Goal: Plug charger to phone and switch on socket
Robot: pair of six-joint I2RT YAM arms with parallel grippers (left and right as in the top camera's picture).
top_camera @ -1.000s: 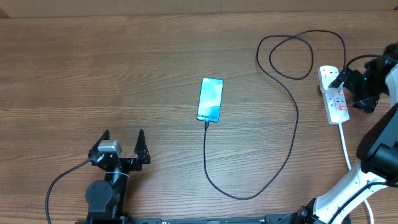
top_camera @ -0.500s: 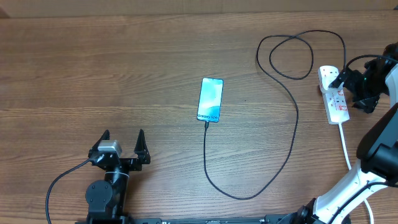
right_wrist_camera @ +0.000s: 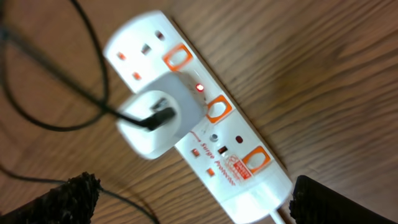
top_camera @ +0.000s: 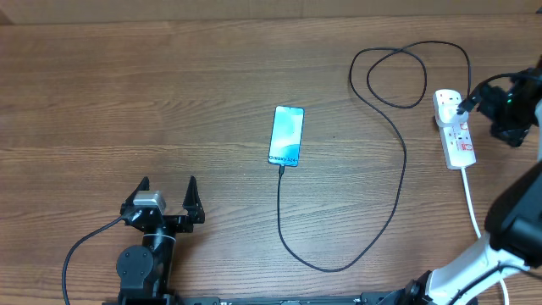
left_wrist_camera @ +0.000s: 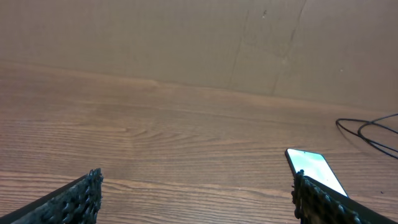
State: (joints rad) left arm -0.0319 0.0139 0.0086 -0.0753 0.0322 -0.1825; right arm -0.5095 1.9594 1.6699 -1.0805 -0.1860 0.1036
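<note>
The phone (top_camera: pixel 287 135) lies face up mid-table with its blue screen lit; its corner also shows in the left wrist view (left_wrist_camera: pixel 314 169). The black charger cable (top_camera: pixel 398 178) runs from the phone's bottom edge, loops round and ends at the socket strip (top_camera: pixel 457 135). In the right wrist view the cable (right_wrist_camera: pixel 56 124) enters a white adapter (right_wrist_camera: pixel 158 118) seated in the strip (right_wrist_camera: pixel 233 155), and a red light (right_wrist_camera: pixel 200 88) glows beside it. My right gripper (top_camera: pixel 489 112) (right_wrist_camera: pixel 193 205) is open, above and just right of the strip, holding nothing. My left gripper (top_camera: pixel 167 196) (left_wrist_camera: pixel 196 199) is open and empty near the front left.
The strip's thick white cord (top_camera: pixel 471 199) runs toward the front right beside the right arm. A cardboard wall (left_wrist_camera: pixel 199 37) stands along the table's far edge. The cable's loops (top_camera: pixel 398 76) lie at the back right.
My right gripper has pulled back to the right, away from the strip. The phone, cable, strip and left arm have not moved.
</note>
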